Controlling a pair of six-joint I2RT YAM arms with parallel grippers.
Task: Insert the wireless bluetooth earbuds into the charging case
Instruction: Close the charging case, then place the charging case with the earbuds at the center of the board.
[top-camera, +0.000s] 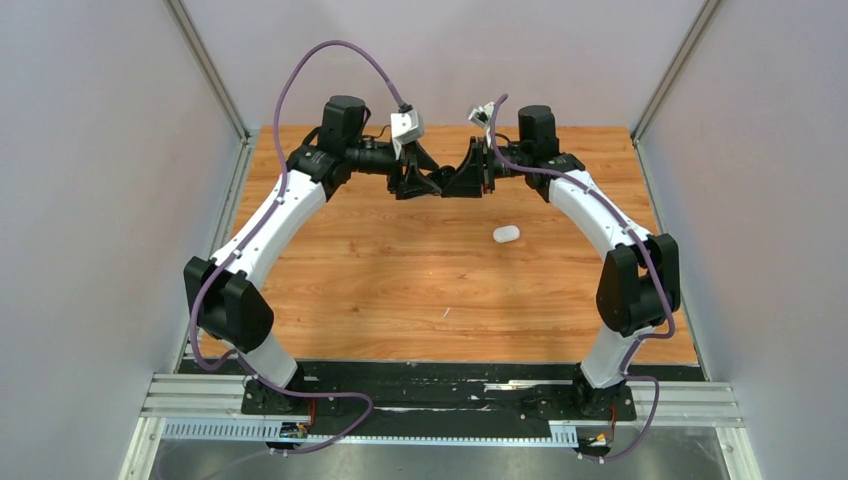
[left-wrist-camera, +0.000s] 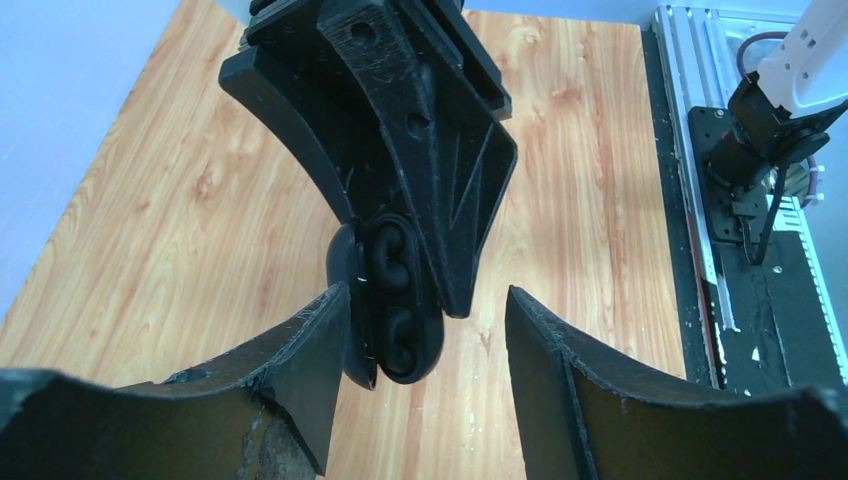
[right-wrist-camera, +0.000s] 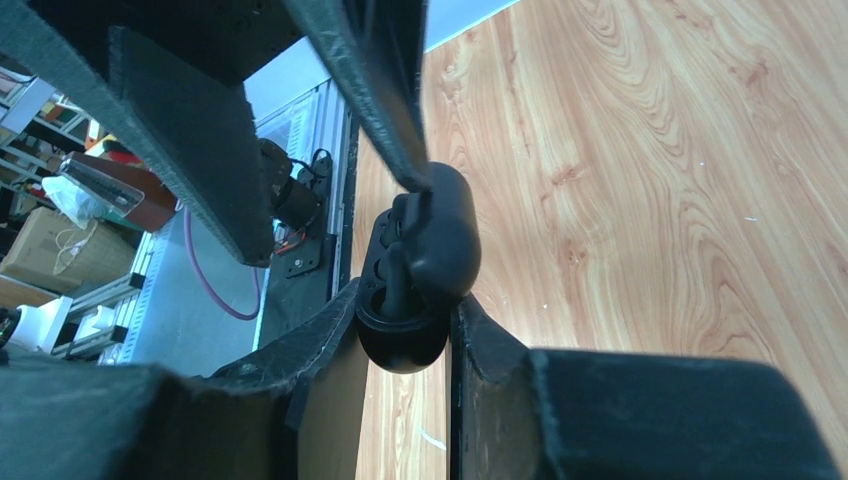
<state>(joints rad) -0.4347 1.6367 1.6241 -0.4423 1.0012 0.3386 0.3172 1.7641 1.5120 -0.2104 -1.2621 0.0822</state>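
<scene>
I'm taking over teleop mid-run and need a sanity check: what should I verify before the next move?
1. Right claw gripping black case: ok, clamped on its base.
2. Lid open: ok, swung back.
3. Left claw open: ok, wide gap, nothing pinched.
4. Case wells hold buds: cannot tell, black on black.
5. White case clear of both arms: ok, lies apart on the table.
</scene>
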